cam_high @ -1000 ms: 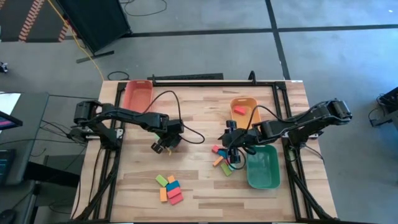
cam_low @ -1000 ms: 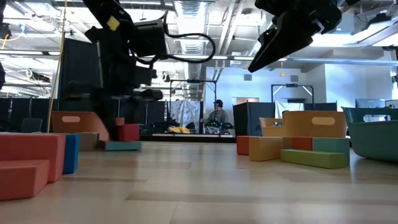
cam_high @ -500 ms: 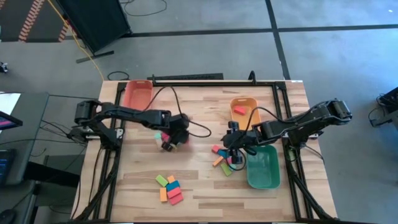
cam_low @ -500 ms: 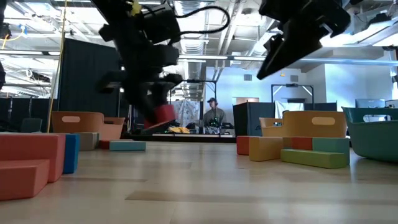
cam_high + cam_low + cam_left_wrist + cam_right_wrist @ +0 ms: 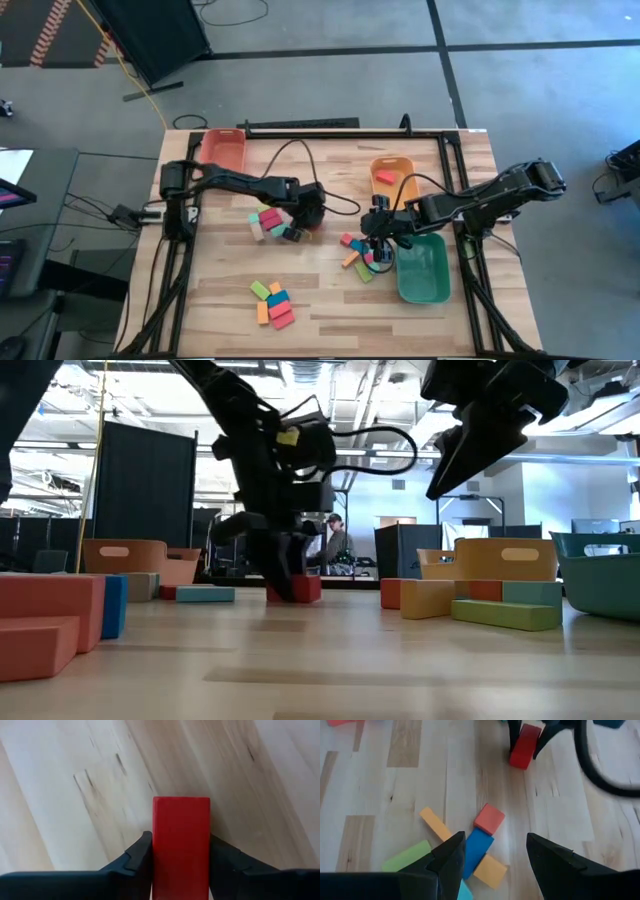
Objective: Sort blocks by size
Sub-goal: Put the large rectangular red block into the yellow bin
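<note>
High view first: the left gripper has moved toward the middle of the table since a second ago, when it hung nearer the left side. It now sits low by a small bunch of blocks and squeezes a red block between its fingers. That block touches the wood (the low view shows it right on the board).

The right gripper has stayed over its own pile, and its jaws stand apart with nothing in them. Under it lie an orange bar, a blue block, a small red square and a green bar, all crossing or touching each other.

A third group of about five blocks lies near the front edge.

Three trays sit on the table: a red-orange tray at the back left, an orange tray holding one red block, and a green tray just beside the right pile. A person sits far off in the room.
</note>
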Controlling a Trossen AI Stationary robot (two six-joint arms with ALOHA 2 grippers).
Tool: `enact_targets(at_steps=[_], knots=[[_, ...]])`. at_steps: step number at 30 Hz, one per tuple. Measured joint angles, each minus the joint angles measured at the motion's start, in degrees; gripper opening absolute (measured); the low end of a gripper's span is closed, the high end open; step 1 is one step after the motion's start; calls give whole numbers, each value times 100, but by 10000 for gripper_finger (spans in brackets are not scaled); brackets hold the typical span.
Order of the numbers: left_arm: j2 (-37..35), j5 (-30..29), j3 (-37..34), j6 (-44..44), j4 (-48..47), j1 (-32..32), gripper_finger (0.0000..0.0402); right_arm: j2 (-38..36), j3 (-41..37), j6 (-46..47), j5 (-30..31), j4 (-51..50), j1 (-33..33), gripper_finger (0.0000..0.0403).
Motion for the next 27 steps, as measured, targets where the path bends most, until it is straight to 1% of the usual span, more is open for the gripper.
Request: enact_targets(at_steps=[3,5,8,13,17,20,23,27], knots=[[114,-5,206,-3,-163,-11,151,0,0,25,130,-9,-7,240],[127,-13,267,-34,-187,-9,168,0,0,25,271,-42,-7,240],[82,-18,338,-117,-237,-7,196,0,-39,27,301,-22,-44,240],[-207,-58,351,-180,-610,17,234,0,-471,38,301,479,-93,240],[-529,-276,350,-412,-1082,30,241,0,-828,38,301,1280,-165,240],[-788,-476,351,-657,-1574,28,242,7,-956,-1,299,1933,-231,240],[-1083,-528,300,-948,-1943,28,242,168,-1006,-224,300,2539,-243,240],[-1548,-680,50,-1346,-2203,-22,242,671,-1008,-600,279,3296,-276,240]])
